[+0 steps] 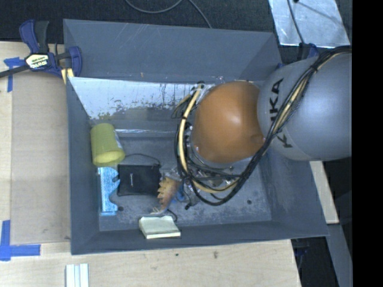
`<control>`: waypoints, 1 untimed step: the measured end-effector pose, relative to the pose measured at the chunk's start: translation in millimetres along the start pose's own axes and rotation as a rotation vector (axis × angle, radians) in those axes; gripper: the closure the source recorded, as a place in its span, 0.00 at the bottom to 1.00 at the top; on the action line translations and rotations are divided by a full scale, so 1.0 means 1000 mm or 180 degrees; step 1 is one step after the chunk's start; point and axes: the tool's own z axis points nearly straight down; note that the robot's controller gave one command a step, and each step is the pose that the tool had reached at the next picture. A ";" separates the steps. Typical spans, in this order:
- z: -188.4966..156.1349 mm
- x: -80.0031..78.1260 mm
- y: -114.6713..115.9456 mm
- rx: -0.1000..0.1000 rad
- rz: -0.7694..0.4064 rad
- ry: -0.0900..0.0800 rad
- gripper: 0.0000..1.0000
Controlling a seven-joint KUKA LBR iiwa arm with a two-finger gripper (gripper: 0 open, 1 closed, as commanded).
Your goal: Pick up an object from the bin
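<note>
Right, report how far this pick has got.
Done: nothing looks lifted; the yellow cup, black box and pale pad lie on the bin floor. In hand: the arm is down in the bin, its wrist end next to a small brown thing beside the black box. Left: a grip I cannot confirm, then the lift out.

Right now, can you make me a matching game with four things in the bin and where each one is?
Things:
1. yellow cup
2. black box
3. blue flat pack
4. pale pad

Places in the bin:
A. on the floor, just right of the blue flat pack
B. at the front, nearest the view's bottom edge
C. upper left of the floor
D. along the left wall, below the cup

Pairs: 1-C, 2-A, 3-D, 4-B.
</note>
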 end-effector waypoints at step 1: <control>-0.075 0.005 0.005 -0.0023 0.0000 0.0037 1.00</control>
